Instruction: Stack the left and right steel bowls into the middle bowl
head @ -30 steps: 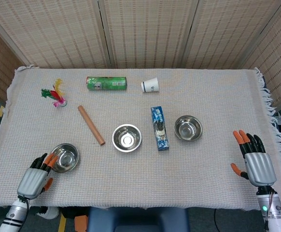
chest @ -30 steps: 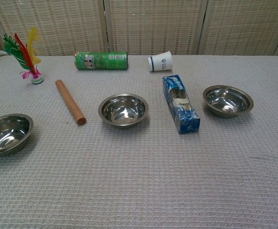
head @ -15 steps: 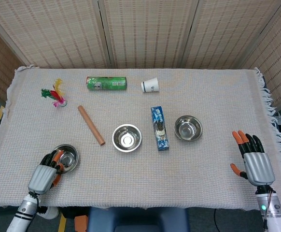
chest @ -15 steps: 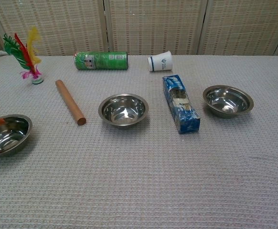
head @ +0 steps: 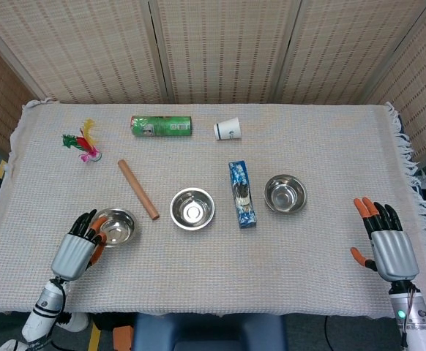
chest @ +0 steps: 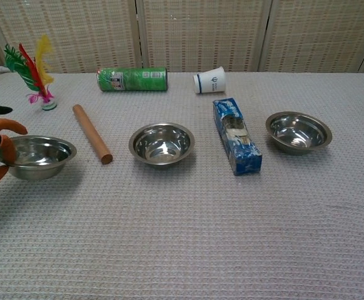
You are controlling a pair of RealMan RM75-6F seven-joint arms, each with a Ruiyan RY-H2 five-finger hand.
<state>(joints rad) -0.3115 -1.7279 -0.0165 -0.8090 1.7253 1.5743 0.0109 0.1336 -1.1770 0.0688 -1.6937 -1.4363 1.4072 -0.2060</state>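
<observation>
A pale woven cloth (head: 213, 285) covers the table. At 10 o'clock lies a feathered shuttlecock (head: 83, 143). Toward 11 o'clock, a green can (head: 161, 126) lies on its side. Near 12 o'clock, a white paper cup (head: 228, 129) lies tipped over. A wooden rod (head: 138, 189) lies diagonally at 9 o'clock. A blue packet (head: 241, 194) lies just right of centre.

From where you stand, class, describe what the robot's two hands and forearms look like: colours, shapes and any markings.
Both the left hand and right hand have a smooth silver-grey shell over the back, black fingers and orange fingertips. Each sits on a pale grey, rounded wrist. A small green light glows on the right wrist. Cables show at both wrists.
</observation>
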